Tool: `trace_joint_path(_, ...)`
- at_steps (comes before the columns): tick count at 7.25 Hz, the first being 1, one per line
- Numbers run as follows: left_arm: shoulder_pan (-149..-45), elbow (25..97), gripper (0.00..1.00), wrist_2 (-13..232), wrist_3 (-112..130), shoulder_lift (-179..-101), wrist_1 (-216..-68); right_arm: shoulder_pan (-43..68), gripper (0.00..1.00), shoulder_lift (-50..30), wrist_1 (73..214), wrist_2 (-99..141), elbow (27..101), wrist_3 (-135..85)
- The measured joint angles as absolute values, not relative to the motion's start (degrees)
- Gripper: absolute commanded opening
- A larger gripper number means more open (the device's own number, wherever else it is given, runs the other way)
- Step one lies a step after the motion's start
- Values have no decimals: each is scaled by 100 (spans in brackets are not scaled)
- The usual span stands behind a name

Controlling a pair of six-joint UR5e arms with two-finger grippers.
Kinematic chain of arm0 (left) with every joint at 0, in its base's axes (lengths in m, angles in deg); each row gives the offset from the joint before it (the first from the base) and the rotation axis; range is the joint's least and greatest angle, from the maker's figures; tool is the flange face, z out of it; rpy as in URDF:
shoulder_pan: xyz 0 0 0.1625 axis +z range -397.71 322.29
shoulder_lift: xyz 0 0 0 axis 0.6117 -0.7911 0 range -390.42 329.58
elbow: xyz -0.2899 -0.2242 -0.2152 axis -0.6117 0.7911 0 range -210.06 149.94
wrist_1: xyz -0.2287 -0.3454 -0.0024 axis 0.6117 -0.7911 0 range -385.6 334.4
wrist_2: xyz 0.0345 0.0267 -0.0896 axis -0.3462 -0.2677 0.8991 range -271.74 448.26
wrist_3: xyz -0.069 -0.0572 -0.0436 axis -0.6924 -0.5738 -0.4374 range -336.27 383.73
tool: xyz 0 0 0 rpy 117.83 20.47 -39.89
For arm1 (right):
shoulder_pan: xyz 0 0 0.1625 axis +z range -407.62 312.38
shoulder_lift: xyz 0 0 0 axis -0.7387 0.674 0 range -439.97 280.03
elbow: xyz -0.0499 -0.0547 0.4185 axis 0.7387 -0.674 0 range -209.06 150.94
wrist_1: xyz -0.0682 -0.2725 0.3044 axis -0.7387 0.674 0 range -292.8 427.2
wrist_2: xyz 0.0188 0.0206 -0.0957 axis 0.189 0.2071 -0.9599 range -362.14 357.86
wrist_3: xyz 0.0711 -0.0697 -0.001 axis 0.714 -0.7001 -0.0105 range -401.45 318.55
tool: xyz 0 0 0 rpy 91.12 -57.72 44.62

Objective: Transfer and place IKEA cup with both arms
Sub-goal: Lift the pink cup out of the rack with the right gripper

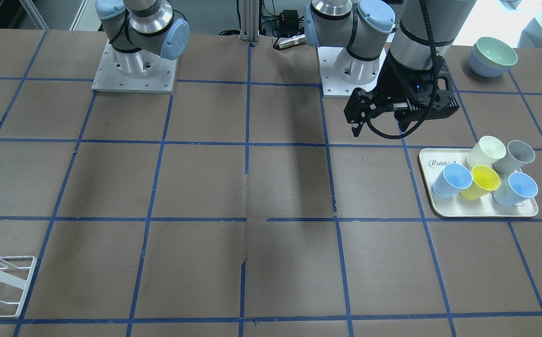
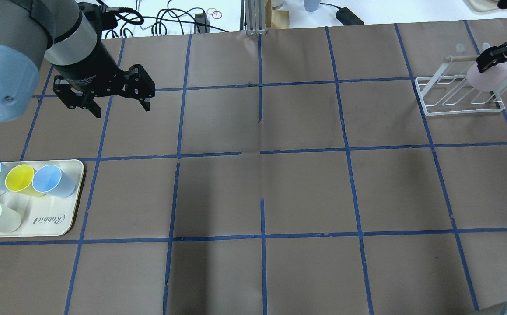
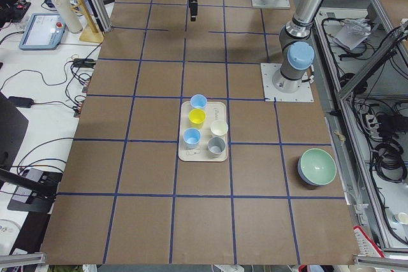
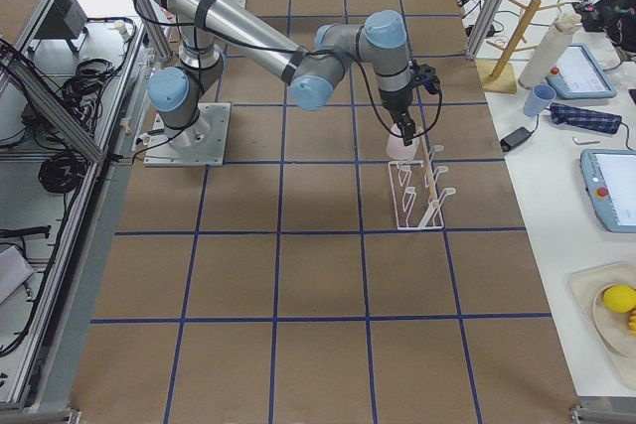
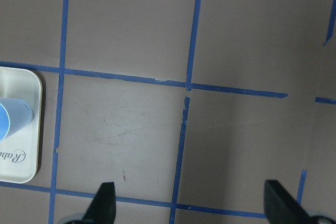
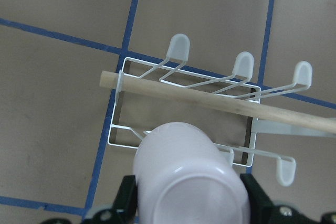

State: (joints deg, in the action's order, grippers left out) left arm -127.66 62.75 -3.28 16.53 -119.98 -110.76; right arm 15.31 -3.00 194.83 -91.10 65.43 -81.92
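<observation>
Right gripper (image 6: 191, 205) clamps pink cup (image 6: 181, 156), mouth down between jaws. Rack (image 6: 177, 45) below jaws: cup just lifted off, carry it away toward tray. Left gripper (image 2: 122, 111) wide open, empty.

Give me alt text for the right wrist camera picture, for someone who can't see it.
The right gripper clamps a pink cup, base toward the camera, over a white wire rack with a wooden rod across it. The rack stands on a brown table with blue tape lines.
</observation>
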Motion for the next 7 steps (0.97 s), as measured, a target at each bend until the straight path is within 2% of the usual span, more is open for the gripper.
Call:
trace_joint_path(4, -12626, 6375, 100, 129, 1660, -11952, -11164, 1774, 0, 501, 17870, -8563, 6380, -8106)
trace_joint_path(7, -11927, 6404, 100, 922, 2156, -11915, -11444, 2931, 0, 653, 17362, -8033, 6373, -6731)
